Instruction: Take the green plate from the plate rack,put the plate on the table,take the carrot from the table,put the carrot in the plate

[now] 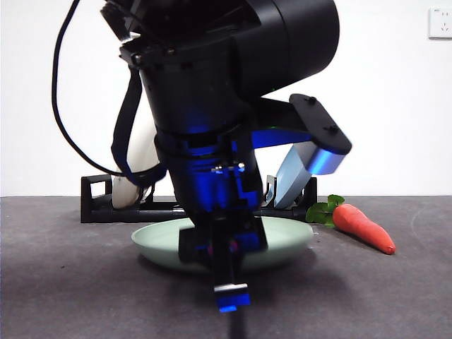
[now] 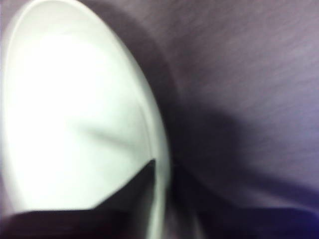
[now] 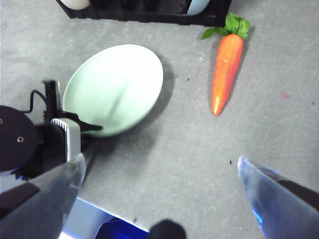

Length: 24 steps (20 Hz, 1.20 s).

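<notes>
The green plate (image 1: 282, 236) lies on the table (image 1: 63, 282) in front of the plate rack (image 1: 95, 198). My left gripper (image 1: 227, 265) reaches down at the plate's near rim, its jaws shut on that rim, one above it and one outside it. The blurred left wrist view shows the plate (image 2: 75, 114) filling the left half of the picture with the gripper (image 2: 164, 174) at its edge. The right wrist view shows the plate (image 3: 119, 84), the left gripper (image 3: 87, 128) and the carrot (image 3: 227, 69). The carrot (image 1: 364, 227) lies right of the plate, leaves toward the rack. My right gripper (image 3: 159, 199) hangs open and empty high above.
A cream-white plate (image 1: 131, 187) stands at the rack's left end and a blue plate (image 1: 293, 180) at its right end. The rack (image 3: 149, 12) runs along the far side. The left arm's dark body hides much of the front view.
</notes>
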Motion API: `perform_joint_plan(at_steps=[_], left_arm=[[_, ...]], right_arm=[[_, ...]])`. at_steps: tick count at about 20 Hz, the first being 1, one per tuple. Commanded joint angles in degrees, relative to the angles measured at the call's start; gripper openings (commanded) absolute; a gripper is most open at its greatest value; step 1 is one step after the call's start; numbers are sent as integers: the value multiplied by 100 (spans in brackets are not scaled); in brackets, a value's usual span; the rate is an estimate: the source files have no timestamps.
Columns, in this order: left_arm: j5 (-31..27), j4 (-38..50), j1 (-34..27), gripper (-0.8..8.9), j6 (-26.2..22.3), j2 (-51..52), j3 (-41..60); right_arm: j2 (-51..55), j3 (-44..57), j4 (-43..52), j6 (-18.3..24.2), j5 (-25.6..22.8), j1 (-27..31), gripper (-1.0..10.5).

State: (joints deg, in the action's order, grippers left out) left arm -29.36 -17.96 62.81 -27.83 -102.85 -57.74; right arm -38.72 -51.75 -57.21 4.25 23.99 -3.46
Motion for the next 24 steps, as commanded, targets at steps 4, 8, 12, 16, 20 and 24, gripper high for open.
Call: perform_joint_plan(at_steps=[4,8,12,16,20,24], left_arm=[[101,13,28,323,284,116,22],[136,-498,28,323,1001,699,-269],[752,-656,24,323,1888,1727,-540],[1434,-706,24,323,2883,2721,-605],[2028,-787,28,322,3432,3460,-605],[2234,-1005,50,322,3663,3891,-605]], right_arm=[[-225,-7,20,-50,4,-15,658],[-699,-7,485,-52,2,-46,658],[-1598,-7,1613,-81,-17,-125,657],[-2763,-7,2876,-140,-39,-269,657],[-3967,-7,4155,-138,-575,-577,616],[-5071,-7,5263,-136,-1246,-846,617]])
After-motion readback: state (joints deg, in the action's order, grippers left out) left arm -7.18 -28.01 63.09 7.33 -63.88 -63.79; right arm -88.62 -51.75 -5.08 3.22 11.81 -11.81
